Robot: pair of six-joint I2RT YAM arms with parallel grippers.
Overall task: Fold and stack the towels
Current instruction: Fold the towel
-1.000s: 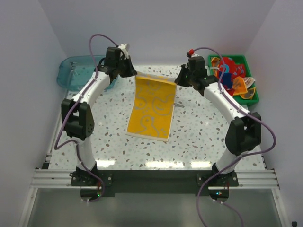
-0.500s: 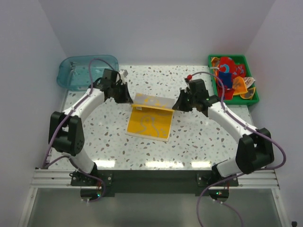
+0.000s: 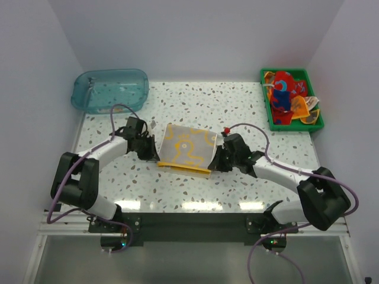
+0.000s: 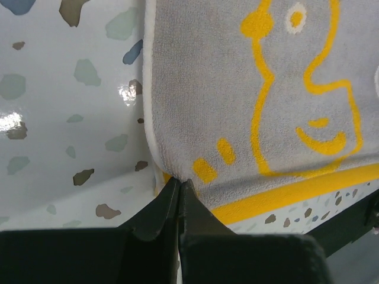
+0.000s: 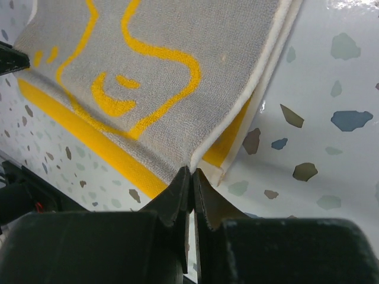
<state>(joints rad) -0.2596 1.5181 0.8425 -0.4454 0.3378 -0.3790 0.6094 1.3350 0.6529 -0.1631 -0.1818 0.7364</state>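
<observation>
One grey towel (image 3: 186,145) with yellow ducks lies folded in half at the table's middle, its orange side showing as a strip along the near edge. My left gripper (image 3: 155,158) is low at the near left corner, shut on the top layer's corner (image 4: 179,180). My right gripper (image 3: 212,167) is low at the near right corner, shut on that corner (image 5: 190,168). The duck print fills the left wrist view (image 4: 237,89) and the right wrist view (image 5: 177,53). Several other towels (image 3: 287,94), red, blue and orange, are heaped in the tray.
A green tray (image 3: 295,71) stands at the back right corner. A clear blue tub (image 3: 109,89) stands at the back left. Speckled tabletop (image 3: 249,112) lies around the folded towel; both forearms stretch low across the near half.
Both grippers came down and toward the near edge, carrying the towel's raised far edge over onto its near edge. The orange face is now covered and the grey duck side is up.
</observation>
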